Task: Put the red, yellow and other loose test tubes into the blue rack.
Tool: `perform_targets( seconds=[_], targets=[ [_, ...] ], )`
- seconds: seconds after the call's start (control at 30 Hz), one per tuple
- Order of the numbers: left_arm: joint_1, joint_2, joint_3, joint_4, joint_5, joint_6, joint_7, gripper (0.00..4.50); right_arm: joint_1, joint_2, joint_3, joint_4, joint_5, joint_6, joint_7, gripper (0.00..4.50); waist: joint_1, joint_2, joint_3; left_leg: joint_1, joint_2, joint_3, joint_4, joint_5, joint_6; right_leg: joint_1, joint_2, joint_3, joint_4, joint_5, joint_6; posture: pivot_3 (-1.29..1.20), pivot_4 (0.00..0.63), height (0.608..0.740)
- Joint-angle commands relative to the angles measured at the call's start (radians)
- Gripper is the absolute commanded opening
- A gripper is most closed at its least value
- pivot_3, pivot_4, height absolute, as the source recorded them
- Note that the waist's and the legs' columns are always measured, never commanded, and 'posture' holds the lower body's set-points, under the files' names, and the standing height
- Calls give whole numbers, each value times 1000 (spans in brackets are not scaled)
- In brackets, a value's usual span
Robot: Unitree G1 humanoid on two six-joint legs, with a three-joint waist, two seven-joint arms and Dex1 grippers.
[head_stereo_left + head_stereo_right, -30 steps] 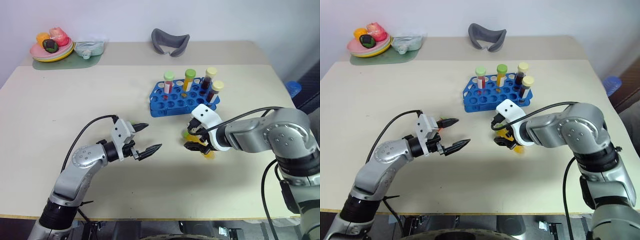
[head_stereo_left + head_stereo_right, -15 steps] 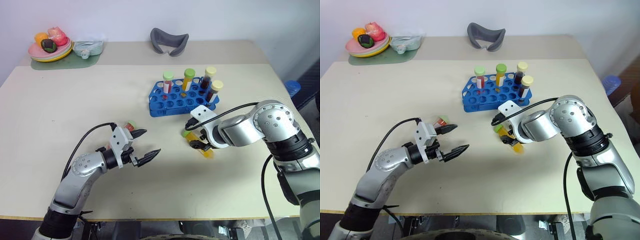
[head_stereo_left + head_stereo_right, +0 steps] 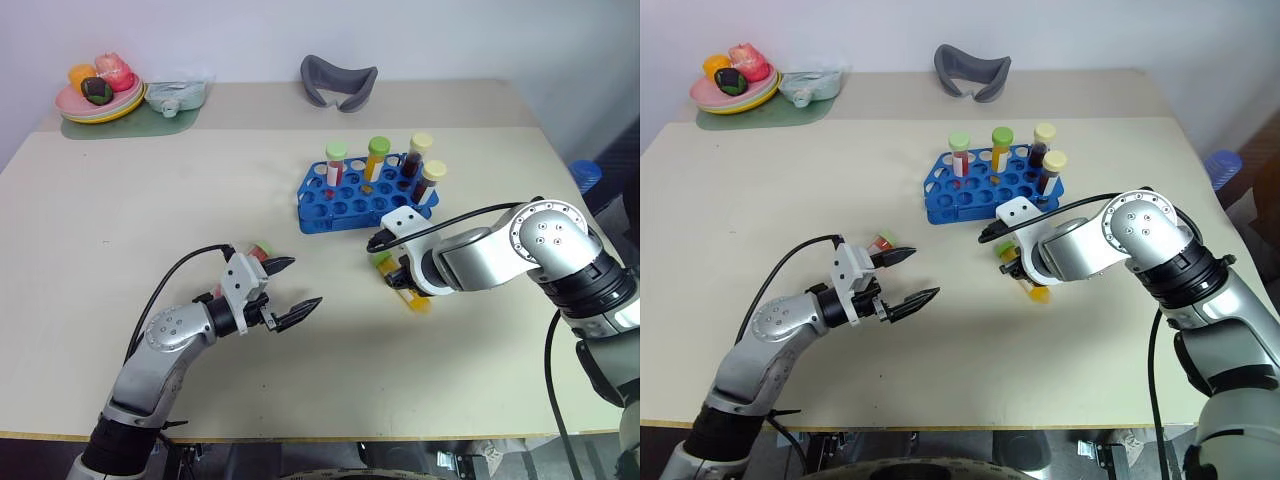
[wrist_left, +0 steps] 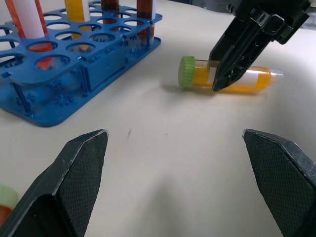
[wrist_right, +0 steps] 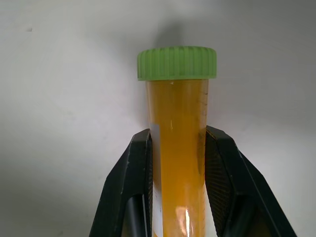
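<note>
The right gripper has its jaws closed on the yellow tube, one black finger pressed to each side of the clear body just below the green cap. The tube lies flat on the worktop, toward its right side and just in front of the blue rack, cap end nearer the rack.

The left gripper hovers with its jaws wide open and nothing between them, pointing toward the yellow tube but well apart from it. Just beside the left jaws, on the side nearer the far edge, a red tube with a green cap lies on the worktop.

The blue rack stands right of the worktop's centre. Four capped tubes stand upright in it: two green-capped ones and two with pale-yellow caps toward its right end.

Near the far left corner, a plate of toy food rests on a green mat. A grey curved object lies by the far edge.
</note>
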Motion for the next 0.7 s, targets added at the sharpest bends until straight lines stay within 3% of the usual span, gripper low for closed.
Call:
perform_targets(
  seconds=[0.03, 0.17, 0.23, 0.37, 0.53, 0.7],
  targets=[
    [-10, 3, 3, -30, -5, 1, 0, 4500, -41, -20, -53, -49, 23, -59, 2, 1027, 0, 0, 0, 0, 0, 0, 0, 0, 0, 0, 0, 0, 0, 0, 0, 0, 150, 740],
    [-2, 1, 24, -27, -1, -11, 16, 4500, 22, 46, -319, -252, -313, -306, 329, 1027, 1, 1, 0, -1, 0, 0, 0, 0, 0, -2, 0, 0, 0, 0, 0, 0, 150, 740],
    [-1, 0, 32, -21, -1, -19, 22, 4500, 68, 69, -378, -317, -463, -404, 458, 1027, 3, 1, 0, -1, 1, -1, -1, 0, 0, -2, 1, -1, 0, 0, 0, 0, 150, 740],
    [-24, -37, 48, 10, 1, -42, 61, 4500, 176, 127, -377, -385, -835, -620, 618, 1027, 6, 0, -1, -1, 0, -1, 0, 0, 0, -1, 0, -1, -1, 0, 0, 0, 150, 740],
    [-92, -80, 48, 66, 21, -64, 95, 4500, 329, 305, -297, -238, -1335, -1009, 714, 1027, 0, 0, 0, -1, 0, 0, 0, 0, -1, -1, 0, -1, 0, 0, 0, 0, 150, 740],
    [-137, -91, 44, 69, 27, -46, 108, 4500, 393, 475, -328, -61, -1531, -1237, 806, 1027, -2, 0, 0, 0, 0, 0, 0, 1, -1, -1, 0, 0, 1, 0, 0, 0, 150, 740]
  ],
)
